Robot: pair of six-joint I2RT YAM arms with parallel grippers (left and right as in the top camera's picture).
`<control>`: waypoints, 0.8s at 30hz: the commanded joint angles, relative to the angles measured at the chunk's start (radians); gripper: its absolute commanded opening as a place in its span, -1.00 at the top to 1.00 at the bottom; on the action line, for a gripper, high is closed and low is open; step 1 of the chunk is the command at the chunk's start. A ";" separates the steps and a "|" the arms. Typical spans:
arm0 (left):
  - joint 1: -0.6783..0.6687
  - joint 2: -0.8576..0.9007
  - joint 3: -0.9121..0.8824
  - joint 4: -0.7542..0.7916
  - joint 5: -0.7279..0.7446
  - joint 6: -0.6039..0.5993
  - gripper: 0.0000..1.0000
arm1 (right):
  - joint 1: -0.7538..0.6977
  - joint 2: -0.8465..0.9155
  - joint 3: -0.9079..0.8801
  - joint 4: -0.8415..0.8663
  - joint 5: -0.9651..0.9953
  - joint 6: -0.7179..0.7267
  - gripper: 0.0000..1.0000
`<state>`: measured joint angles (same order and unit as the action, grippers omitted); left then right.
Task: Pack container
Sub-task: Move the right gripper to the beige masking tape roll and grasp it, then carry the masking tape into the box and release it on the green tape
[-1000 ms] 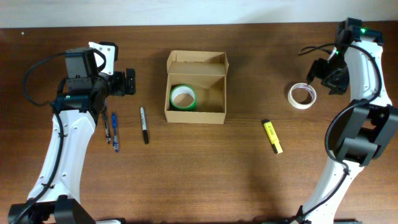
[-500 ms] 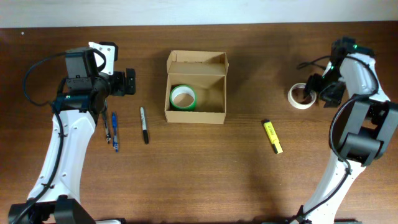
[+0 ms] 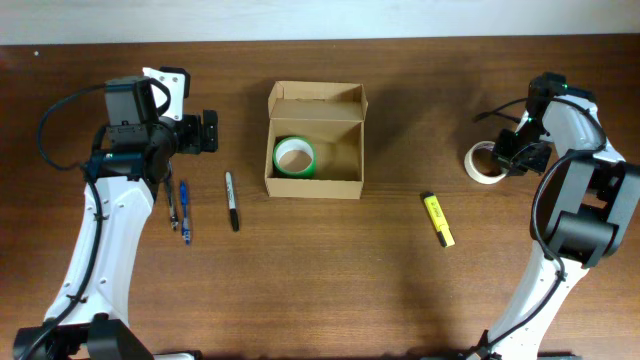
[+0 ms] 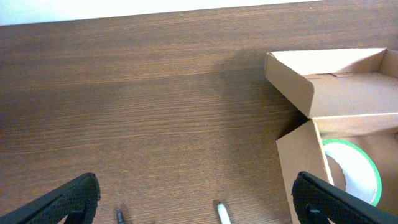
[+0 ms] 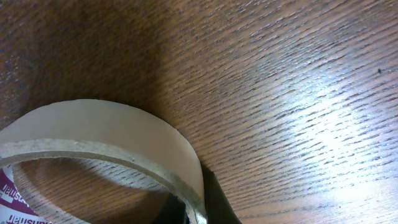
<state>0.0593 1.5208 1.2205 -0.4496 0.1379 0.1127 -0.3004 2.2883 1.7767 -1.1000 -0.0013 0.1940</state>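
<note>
Right jaws [image 3: 512, 152] pinch the wall of the white tape roll [image 5: 112, 127] near the right edge of the table [image 3: 330, 280]; the open box [image 3: 315, 188] lies well off to their left, mid-table toward the far edge, nearer my wide-spread left jaws [image 3: 208, 131].

The box [image 3: 342, 150] is small, brown and plain — just cardboard, with no marks on it. It sits flat on the table [image 3: 330, 280], near the middle and a bit toward the far edge, its sides lined up with the table's edge. Its lid [image 3: 316, 98] is open and stands up along the far side. Inside, a green tape roll [image 3: 294, 156] lies flat in the left half.
</note>
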 commanded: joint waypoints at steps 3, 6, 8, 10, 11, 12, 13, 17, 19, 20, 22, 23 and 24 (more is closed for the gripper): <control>0.002 0.005 0.014 0.000 -0.004 0.017 -0.99 | 0.005 0.005 -0.003 0.011 -0.124 -0.049 0.92; 0.002 0.005 0.014 0.000 -0.004 0.017 -0.98 | 0.006 -0.015 0.050 -0.016 -0.257 -0.060 0.92; 0.002 0.005 0.014 0.000 -0.004 0.017 -0.99 | 0.014 -0.043 0.091 -0.037 -0.323 -0.084 0.92; 0.002 0.005 0.014 0.000 -0.004 0.017 -0.99 | 0.031 -0.079 0.139 -0.069 -0.359 -0.093 0.92; 0.002 0.005 0.014 0.000 -0.004 0.017 -0.99 | 0.044 -0.104 0.170 -0.088 -0.367 -0.093 0.92; 0.002 0.005 0.014 0.000 -0.004 0.017 -0.99 | 0.059 -0.127 0.197 -0.101 -0.372 -0.093 0.92; 0.002 0.005 0.014 0.000 -0.004 0.016 -0.99 | 0.077 -0.152 0.223 -0.113 -0.372 -0.094 0.92; 0.002 0.005 0.014 0.000 -0.004 0.017 -0.98 | 0.192 -0.269 0.329 -0.158 -0.356 -0.188 0.92; 0.002 0.005 0.014 0.000 -0.004 0.017 -0.98 | 0.269 -0.320 0.364 -0.168 -0.348 -0.248 0.92; 0.002 0.005 0.014 0.000 -0.004 0.017 -0.98 | 0.312 -0.344 0.374 -0.168 -0.338 -0.272 0.92; 0.002 0.005 0.014 0.000 -0.004 0.017 -0.99 | 0.416 -0.388 0.378 -0.156 -0.301 -0.322 0.92; 0.002 0.005 0.014 0.000 -0.004 0.017 -0.99 | 0.467 -0.399 0.378 -0.153 -0.275 -0.347 0.92; 0.002 0.005 0.014 0.000 -0.004 0.017 -0.99 | 0.517 -0.402 0.378 -0.151 -0.239 -0.367 0.92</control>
<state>0.0593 1.5208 1.2205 -0.4496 0.1379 0.1127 0.1020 1.9102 2.1487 -1.2465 -0.3019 -0.0601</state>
